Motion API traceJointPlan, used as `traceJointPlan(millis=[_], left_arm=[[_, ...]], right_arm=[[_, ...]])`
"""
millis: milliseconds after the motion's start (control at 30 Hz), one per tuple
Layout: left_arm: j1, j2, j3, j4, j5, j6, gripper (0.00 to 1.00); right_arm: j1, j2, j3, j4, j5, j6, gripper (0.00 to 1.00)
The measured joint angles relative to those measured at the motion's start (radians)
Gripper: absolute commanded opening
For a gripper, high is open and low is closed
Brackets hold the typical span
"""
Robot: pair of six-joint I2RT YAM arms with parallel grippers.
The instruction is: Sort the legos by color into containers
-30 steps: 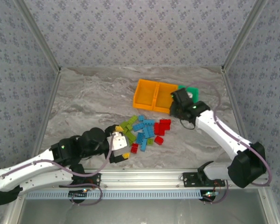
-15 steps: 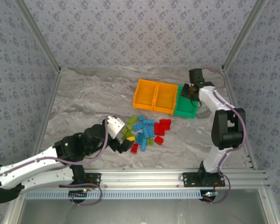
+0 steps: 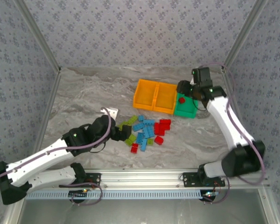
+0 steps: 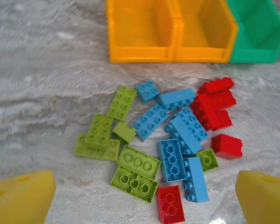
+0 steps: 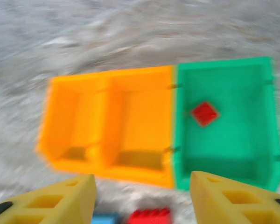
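The legos (image 3: 147, 129) lie in a loose pile mid-table, lime green (image 4: 134, 173), light blue (image 4: 171, 159) and red (image 4: 170, 203). My left gripper (image 3: 120, 132) hovers at the pile's left edge; its yellow fingertips (image 4: 19, 198) stand wide open around the pile (image 4: 142, 205), holding nothing. The containers stand in a row behind: two orange bins (image 3: 147, 95) (image 3: 165, 98) and a green bin (image 3: 190, 111). My right gripper (image 3: 183, 89) is over the green bin (image 5: 252, 154), open (image 5: 142, 200) and empty. One red brick (image 5: 204, 113) lies inside that bin.
Patterned walls with metal corner posts (image 3: 37, 37) close the marble table (image 3: 84, 98) on three sides. An aluminium rail (image 3: 144, 179) runs along the near edge. Both orange bins (image 4: 140, 32) look empty.
My right gripper opened over the green bin, and a red brick now lies in it. My left arm reached forward to the pile's left edge, still open.
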Motion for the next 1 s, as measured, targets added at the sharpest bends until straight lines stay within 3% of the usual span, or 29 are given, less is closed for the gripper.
traceJointPlan(millis=[167,367,667,1000], left_arm=[[0.146,0.042,-0.022,-0.006,0.068,-0.141,0.87],[0.277,0.225,-0.049,0.008,0.154,-0.204,0.8],[0.344,0.48,-0.052,0.156,0.259,-0.23,0.73],[0.35,0.668,0.022,0.188,0.323,-0.062,0.58]], right_arm=[[0.277,-0.222,-0.091,-0.054,-0.012,0.0,0.73],[0.401,-0.266,-0.206,-0.126,-0.002,0.086,0.89],[0.489,-0.231,-0.22,-0.153,0.028,0.131,0.91],[0.502,-0.224,-0.22,-0.164,0.07,0.161,0.92]])
